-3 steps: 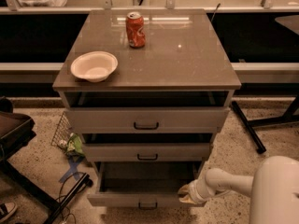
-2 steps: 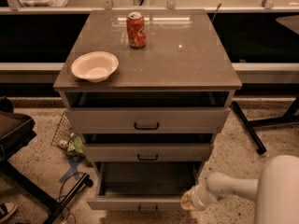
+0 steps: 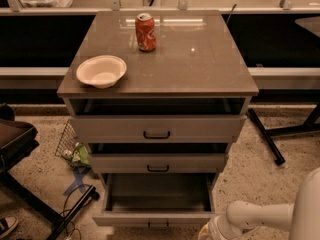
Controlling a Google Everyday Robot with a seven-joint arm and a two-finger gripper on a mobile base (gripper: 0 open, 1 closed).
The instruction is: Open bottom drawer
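Observation:
The bottom drawer (image 3: 155,218) of the grey cabinet stands pulled well out toward me, with its plain grey tray (image 3: 160,196) showing and nothing visible in it. Its small black handle (image 3: 158,224) is at the frame's lower edge. The middle drawer (image 3: 158,163) and the top drawer (image 3: 156,129) stick out slightly above it. My gripper (image 3: 209,232) is at the bottom drawer's right front corner, partly cut off by the frame's lower edge, with my white arm (image 3: 260,216) reaching in from the right.
A red soda can (image 3: 145,32) and a white bowl (image 3: 101,71) stand on the cabinet top (image 3: 200,69). A wire basket with litter (image 3: 72,149) and cables lie on the floor at left. A dark chair (image 3: 15,144) is at far left, and a black stand leg (image 3: 265,136) at right.
The bottom drawer has slid farther out toward me. My gripper has moved toward the frame's lower edge with it.

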